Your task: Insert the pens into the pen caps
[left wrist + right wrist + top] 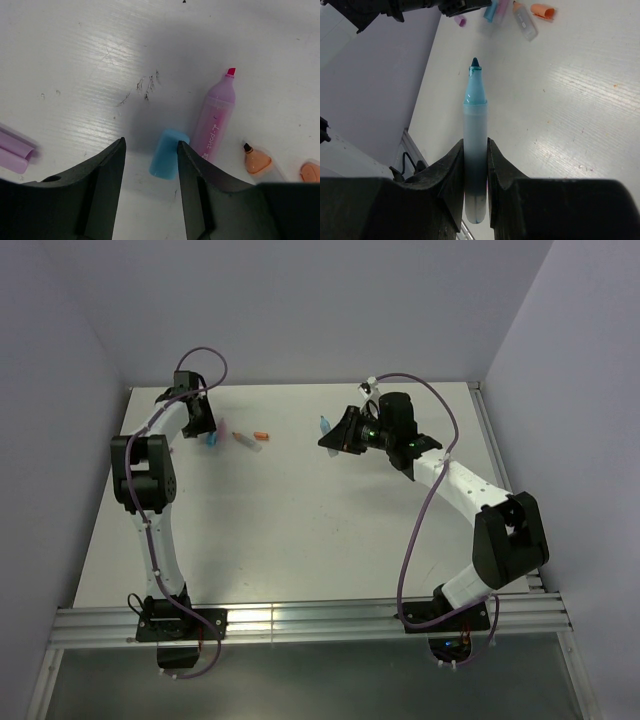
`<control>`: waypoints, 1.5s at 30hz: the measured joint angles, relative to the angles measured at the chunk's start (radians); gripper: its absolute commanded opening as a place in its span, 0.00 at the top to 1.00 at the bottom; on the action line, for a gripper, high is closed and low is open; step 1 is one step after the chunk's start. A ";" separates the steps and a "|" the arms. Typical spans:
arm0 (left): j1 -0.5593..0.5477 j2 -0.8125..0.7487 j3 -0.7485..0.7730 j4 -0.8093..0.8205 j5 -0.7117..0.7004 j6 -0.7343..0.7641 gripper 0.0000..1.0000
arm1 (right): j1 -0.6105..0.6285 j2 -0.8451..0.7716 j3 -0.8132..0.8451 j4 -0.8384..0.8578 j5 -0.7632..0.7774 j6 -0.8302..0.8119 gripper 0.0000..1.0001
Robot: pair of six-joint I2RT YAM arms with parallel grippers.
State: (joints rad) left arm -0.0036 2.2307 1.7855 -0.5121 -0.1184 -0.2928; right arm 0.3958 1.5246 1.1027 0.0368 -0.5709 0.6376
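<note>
One pair in progress. Right end effector [475, 150] is clenching the blue pen [474, 112], nib pointing straight ahead, presumably for insertion. Left end effector [151, 146] is hanging released over the bench [75, 60]. The blue cap [167, 160] is lying between its jaws, apparently for pickup, with the pink pen [215, 120] just beyond.

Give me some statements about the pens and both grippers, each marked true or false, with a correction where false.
1. The right gripper holds the blue pen. True.
2. The blue pen wears its cap. False: its tip is bare; the blue cap lies on the table between the open left gripper's fingers.
3. The pink pen's tip is bare. True.
4. The left gripper is shut on the pink pen. False: it is open; the pink pen lies beside it.
</note>
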 measured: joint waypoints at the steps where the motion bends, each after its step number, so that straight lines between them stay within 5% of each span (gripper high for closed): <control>1: 0.000 0.000 0.000 0.000 0.002 0.000 0.49 | 0.000 0.000 0.000 0.001 0.000 0.000 1.00; 45: -0.005 0.013 -0.007 0.008 0.034 -0.008 0.50 | -0.001 0.000 -0.016 0.008 -0.017 -0.004 1.00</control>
State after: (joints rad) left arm -0.0082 2.2440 1.7782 -0.5037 -0.0849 -0.3008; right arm 0.3946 1.5246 1.0866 0.0448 -0.5880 0.6334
